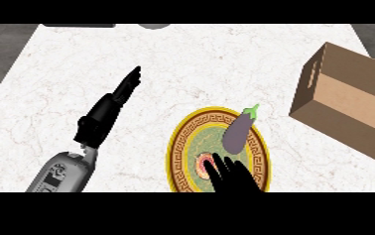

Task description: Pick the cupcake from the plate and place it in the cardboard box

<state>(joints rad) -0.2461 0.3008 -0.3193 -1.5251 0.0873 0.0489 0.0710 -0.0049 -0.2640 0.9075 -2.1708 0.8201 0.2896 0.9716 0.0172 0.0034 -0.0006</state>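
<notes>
Our right hand (236, 177) reached over the cupcake (204, 162) on the plate (178, 145), fingers spread, holding nothing. It was not picked up. The cardboard box (338, 97) waited nearby.

counter (183, 55): white marble, faint veins | floor (15, 38): dark grey

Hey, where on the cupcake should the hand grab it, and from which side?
Probably by its sides, coming down from above and from the near edge. The cupcake sits low on the plate, partly under the right hand, whose fingers already reach over it. The eggplant lies just beyond, so approaching from the far side would likely bump it.
</notes>
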